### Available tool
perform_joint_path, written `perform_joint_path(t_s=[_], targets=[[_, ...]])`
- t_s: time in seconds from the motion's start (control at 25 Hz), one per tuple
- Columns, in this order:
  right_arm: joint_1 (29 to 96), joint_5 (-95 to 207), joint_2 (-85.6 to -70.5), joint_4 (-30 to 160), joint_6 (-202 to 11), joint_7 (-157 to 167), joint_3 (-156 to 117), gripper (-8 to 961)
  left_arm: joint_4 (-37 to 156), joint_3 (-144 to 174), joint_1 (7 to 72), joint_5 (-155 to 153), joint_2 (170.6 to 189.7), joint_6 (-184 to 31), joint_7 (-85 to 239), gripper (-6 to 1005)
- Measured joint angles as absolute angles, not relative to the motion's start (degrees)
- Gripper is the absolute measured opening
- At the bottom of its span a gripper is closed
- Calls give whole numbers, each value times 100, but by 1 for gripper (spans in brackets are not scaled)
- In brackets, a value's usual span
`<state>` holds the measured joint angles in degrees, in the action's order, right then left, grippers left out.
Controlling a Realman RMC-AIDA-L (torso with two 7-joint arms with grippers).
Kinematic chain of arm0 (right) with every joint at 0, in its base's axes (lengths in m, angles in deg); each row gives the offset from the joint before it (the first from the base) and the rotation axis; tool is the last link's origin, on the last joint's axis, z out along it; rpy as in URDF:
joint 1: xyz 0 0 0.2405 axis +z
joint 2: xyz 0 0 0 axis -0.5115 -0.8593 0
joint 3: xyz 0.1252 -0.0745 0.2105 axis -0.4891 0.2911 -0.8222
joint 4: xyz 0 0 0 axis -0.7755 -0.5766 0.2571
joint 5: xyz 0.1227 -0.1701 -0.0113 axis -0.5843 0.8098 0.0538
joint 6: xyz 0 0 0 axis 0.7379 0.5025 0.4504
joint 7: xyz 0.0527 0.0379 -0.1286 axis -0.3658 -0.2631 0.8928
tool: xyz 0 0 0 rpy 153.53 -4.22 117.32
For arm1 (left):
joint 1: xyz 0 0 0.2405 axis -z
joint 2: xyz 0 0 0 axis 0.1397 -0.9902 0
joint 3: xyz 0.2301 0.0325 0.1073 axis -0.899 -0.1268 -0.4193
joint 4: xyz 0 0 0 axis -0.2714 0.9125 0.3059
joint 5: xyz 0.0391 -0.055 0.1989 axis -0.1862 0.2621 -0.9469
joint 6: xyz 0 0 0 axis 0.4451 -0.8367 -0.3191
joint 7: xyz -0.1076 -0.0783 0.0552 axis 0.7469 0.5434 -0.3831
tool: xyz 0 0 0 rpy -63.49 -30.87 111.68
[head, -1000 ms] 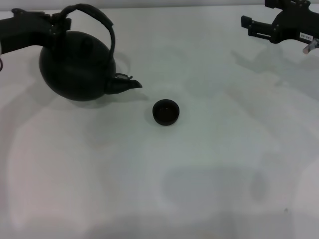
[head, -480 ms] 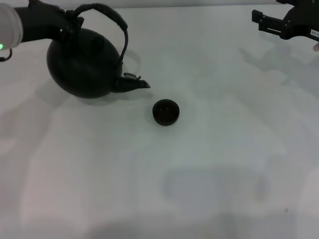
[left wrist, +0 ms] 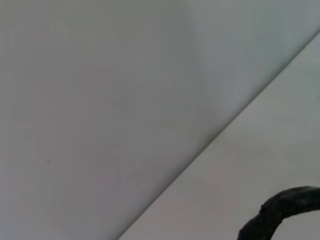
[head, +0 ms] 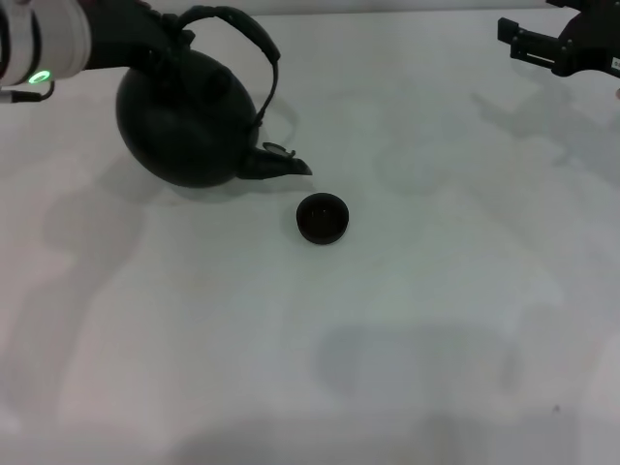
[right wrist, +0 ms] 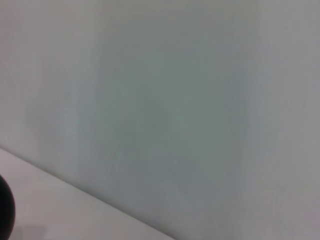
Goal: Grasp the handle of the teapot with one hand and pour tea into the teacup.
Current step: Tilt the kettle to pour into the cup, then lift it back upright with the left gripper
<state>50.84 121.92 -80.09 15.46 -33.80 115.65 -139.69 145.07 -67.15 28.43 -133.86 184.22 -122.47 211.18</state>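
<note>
The round black teapot [head: 184, 121] hangs tilted at the back left of the white table [head: 407, 320]. Its short spout [head: 281, 165] points right and down toward the teacup. My left gripper [head: 167, 41] comes in from the left edge and is shut on the left end of the arched handle [head: 247, 39]. A piece of that handle [left wrist: 280, 215] also shows in the left wrist view. The small black teacup [head: 322, 217] stands on the table, just right of and below the spout tip, a short gap away. My right gripper [head: 542, 46] stays parked at the back right corner.
The pot's shadow lies on the table under and left of it. A dark rounded edge [right wrist: 5, 212] shows in a corner of the right wrist view. A pale wall and part of the white table fill the rest of both wrist views.
My left arm has carried the teapot to the right, so the spout tip is now closer to the teacup. The right gripper drifted slightly up and right. The teacup has not moved.
</note>
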Motion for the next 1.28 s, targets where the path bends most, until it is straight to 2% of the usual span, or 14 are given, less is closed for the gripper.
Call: perform_joint_path(t_s=[0.6, 1.28], targets=[[5027, 12171, -8009, 1638, -3331, 11574, -14270, 845, 14558, -6868, 3177, -13815, 18422, -12785, 21244, 152], [5050, 12172, -8009, 1773, -3406, 11592, -14333, 846, 14737, -7223, 3257, -14465, 18422, -12928, 21437, 147]])
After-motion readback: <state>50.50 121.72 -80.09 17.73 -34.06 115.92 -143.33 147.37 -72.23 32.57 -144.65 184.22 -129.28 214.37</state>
